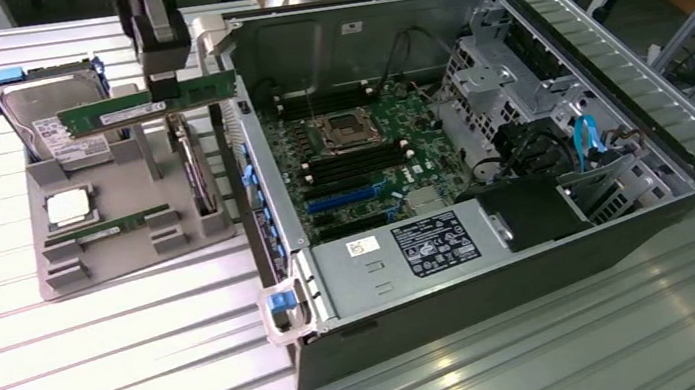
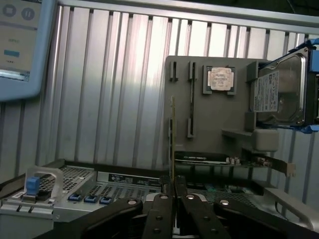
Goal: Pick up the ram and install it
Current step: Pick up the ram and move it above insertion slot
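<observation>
**Exterior view.** The claw (image 1: 167,82) sits in the upper left of the exterior view, nearly closed, pinching the ram (image 1: 108,113) at its upper edge. The ram hangs level and long side across, clear above the grey holder tray (image 1: 128,269) and just beside the open computer case (image 1: 495,286).
- Progress: the pick-up looks done. Installation is not done, as the stick is not over the motherboard (image 1: 364,168).
- The black memory slots (image 1: 340,164) at centre frame show no green board in them.

Count:
- Ram in the claw: 1.
- Second green stick (image 1: 110,229) lying in the tray: 1, likely another module.
- Processor (image 1: 70,206): 1.
- Hard drive (image 1: 47,113): 1.
- Expansion card (image 1: 192,170) standing on edge: 1.
- Case: 1.

**Wrist view.** The claw (image 2: 173,193) has its jaws almost together. The ram (image 2: 172,129) is seen edge-on as a thin line rising from between them, so the grip is confirmed. The tray (image 2: 219,119) lies beyond the stick and apart from it. The case (image 2: 75,191) lies near the fingers.

Count:
- Processor (image 2: 221,78): 1.
- Hard drive (image 2: 279,89): 1.
- Expansion card (image 2: 209,159): 1.
- A dark strip in one tray slot may be the second stick; I cannot tell.
- A screen (image 2: 20,45) stands over the table: 1.
</observation>
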